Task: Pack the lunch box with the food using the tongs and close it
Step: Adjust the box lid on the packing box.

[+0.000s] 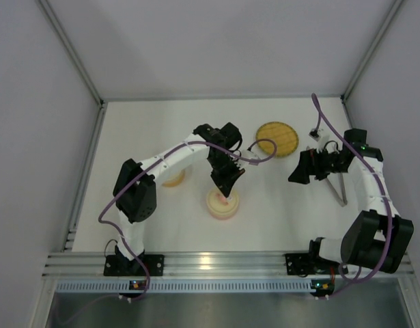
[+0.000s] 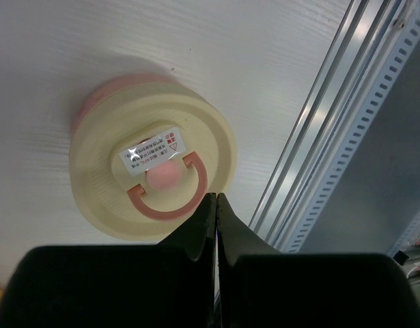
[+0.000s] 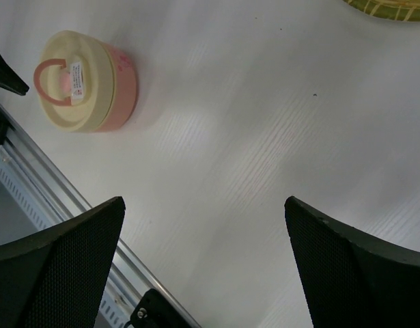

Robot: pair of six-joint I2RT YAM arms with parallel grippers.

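woven plate on white table

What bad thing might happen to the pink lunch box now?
The shut left gripper sits over about the middle of the lid. If it pushes down there, the lunch box might slide. The tongs lie close beside the right arm, so the open right gripper might knock them when it moves.

Left hand over lidded lunch box — tongs lie beside right arm
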